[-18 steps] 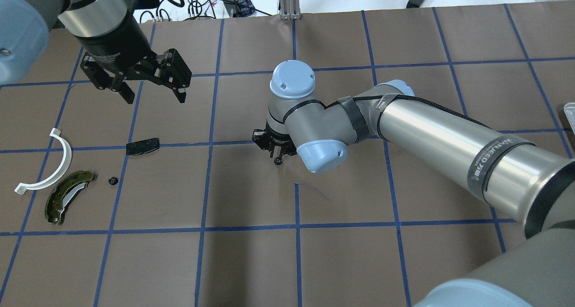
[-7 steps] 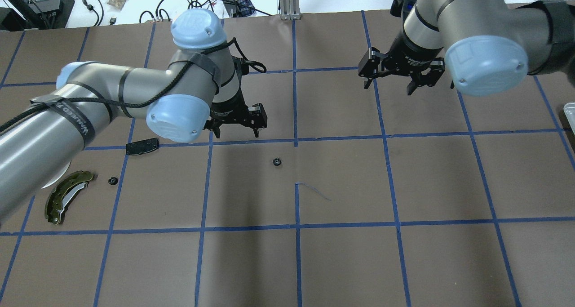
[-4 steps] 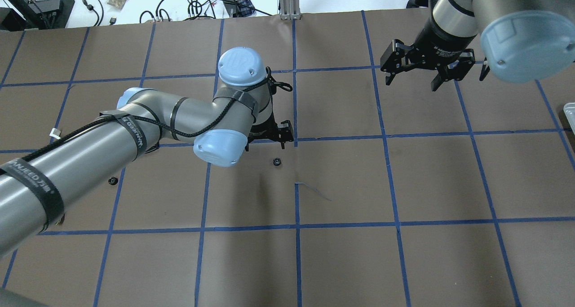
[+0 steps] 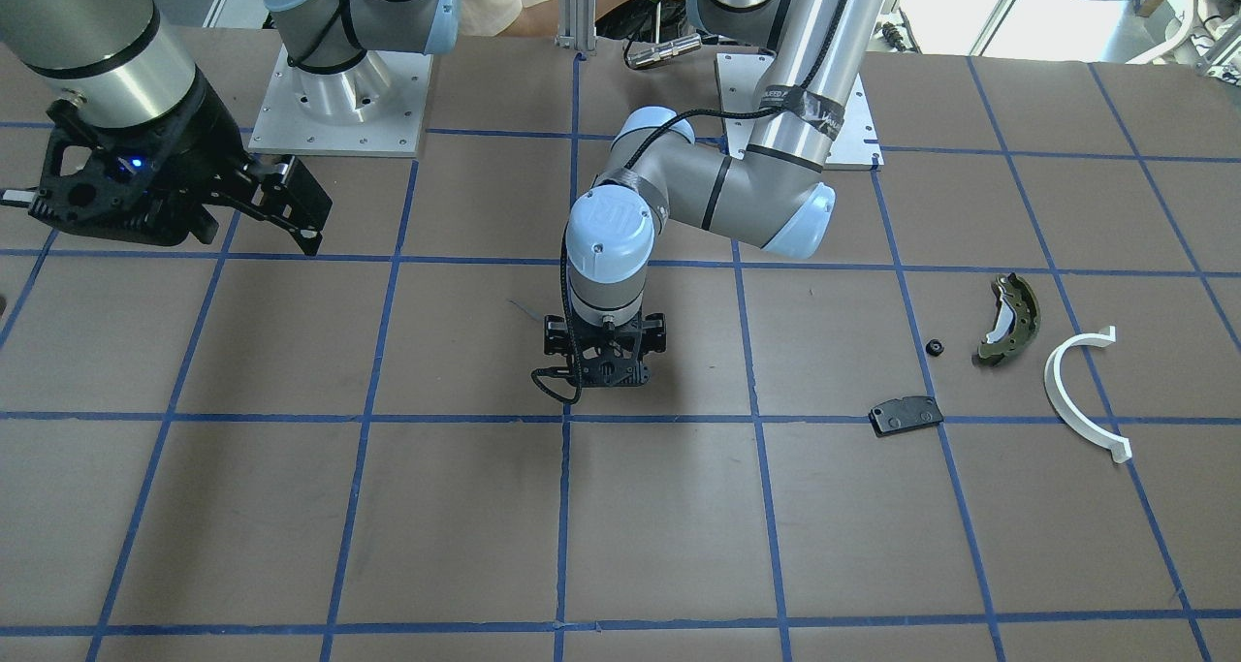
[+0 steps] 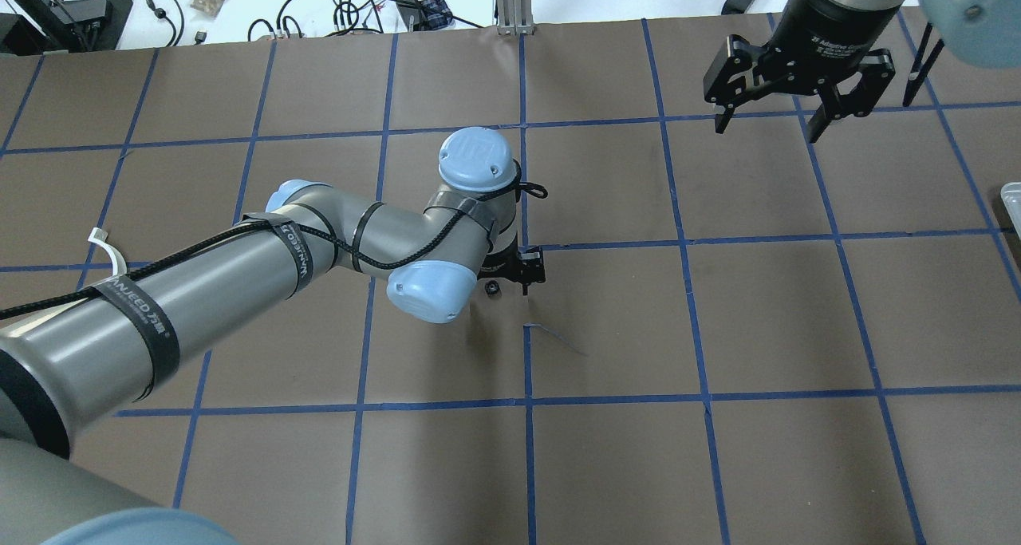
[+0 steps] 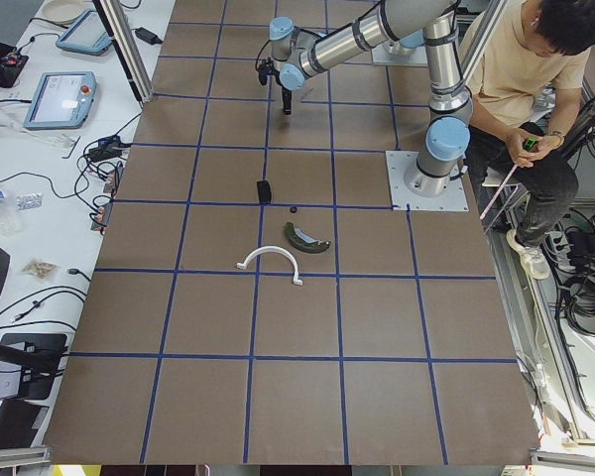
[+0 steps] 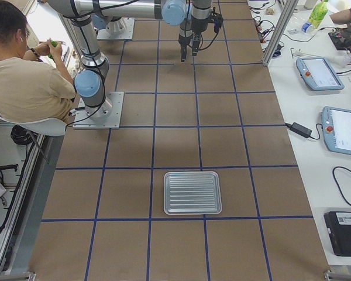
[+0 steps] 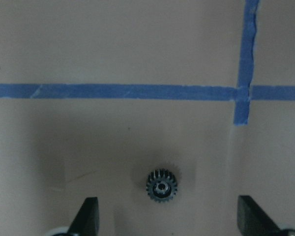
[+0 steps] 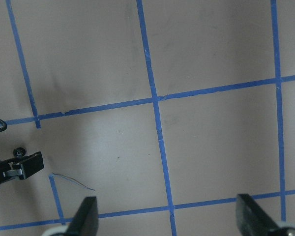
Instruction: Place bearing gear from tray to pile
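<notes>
left gripper (image 8: 168,211) low over table, fingers (image 8: 90,212) spread wide, gripping nothing. bearing gear (image 8: 161,185) flat on brown paper (image 8: 88,142) between fingertips, touching neither. blue tape cross (image 8: 242,93) just beyond. pile (image 6: 305,238) well apart toward robot's left: black pad plate (image 4: 906,415), second small gear (image 4: 935,346), olive brake shoe (image 4: 1018,305), white half-ring (image 4: 1052,379). right gripper (image 5: 767,130) raised, wide open, empty. tray (image 7: 193,192) far off at robot's right end.
</notes>
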Tool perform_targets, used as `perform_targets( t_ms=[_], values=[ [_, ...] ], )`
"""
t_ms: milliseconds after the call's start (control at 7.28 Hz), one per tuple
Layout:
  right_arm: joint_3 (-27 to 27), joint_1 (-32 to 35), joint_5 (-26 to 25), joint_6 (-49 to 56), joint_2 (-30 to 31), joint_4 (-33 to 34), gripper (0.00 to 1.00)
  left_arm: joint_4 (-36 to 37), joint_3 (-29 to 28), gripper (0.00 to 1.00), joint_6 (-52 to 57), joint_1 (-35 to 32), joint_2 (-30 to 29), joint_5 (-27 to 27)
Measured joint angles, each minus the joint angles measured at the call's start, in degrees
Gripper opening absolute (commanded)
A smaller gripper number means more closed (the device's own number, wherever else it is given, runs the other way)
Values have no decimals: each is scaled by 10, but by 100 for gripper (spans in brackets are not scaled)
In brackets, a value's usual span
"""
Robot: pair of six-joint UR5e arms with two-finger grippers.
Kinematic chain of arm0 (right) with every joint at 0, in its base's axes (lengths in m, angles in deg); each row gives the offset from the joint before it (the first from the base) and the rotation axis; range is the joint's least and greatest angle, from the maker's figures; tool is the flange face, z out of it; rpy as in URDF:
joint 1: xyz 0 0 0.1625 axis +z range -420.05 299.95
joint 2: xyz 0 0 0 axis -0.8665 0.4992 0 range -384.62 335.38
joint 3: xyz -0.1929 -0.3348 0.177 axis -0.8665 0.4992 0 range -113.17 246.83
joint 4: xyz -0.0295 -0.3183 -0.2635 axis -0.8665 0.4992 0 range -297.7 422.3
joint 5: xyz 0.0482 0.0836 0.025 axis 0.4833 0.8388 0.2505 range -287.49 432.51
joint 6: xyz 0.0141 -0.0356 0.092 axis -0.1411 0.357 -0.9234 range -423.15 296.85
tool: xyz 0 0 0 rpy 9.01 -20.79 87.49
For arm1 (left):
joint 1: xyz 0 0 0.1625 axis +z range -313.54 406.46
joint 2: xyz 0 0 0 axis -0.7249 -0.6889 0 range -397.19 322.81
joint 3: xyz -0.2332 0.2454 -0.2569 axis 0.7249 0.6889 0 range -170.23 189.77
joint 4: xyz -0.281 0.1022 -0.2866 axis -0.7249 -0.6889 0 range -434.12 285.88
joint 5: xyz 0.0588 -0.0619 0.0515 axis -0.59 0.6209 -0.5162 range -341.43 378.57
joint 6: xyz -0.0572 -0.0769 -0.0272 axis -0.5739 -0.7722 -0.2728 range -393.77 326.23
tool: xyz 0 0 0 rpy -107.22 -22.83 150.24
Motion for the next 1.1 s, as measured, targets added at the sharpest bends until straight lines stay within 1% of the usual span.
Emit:
perform_targets(
  t_ms=[137, 275, 412, 550, 687, 962, 1100],
  values=[
    [5, 2, -6, 0, -5, -8, 100, 1, 0, 64, 0, 0, -3, -1],
    [5, 4, -12, 1, -10, -10, 100, 5, -1, 55, -1, 0, -5, -1],
    [5, 7, -16, 0, -12, -10, 100, 12, -2, 27, -1, 0, -7, -1],
    [5, 10, -18, -4, -11, -10, 100, 20, -2, 9, -1, 0, -9, -2],
    [8, 10, -27, -3, -10, -11, 100, 24, -3, 0, 0, 0, -10, -2],
    [8, 10, -54, -1, -7, -10, 100, 26, -5, 0, 2, 3, -9, -3],
    [7, 11, -59, -3, -6, -10, 100, 26, -6, 0, 4, 5, -5, -3]
  ],
)
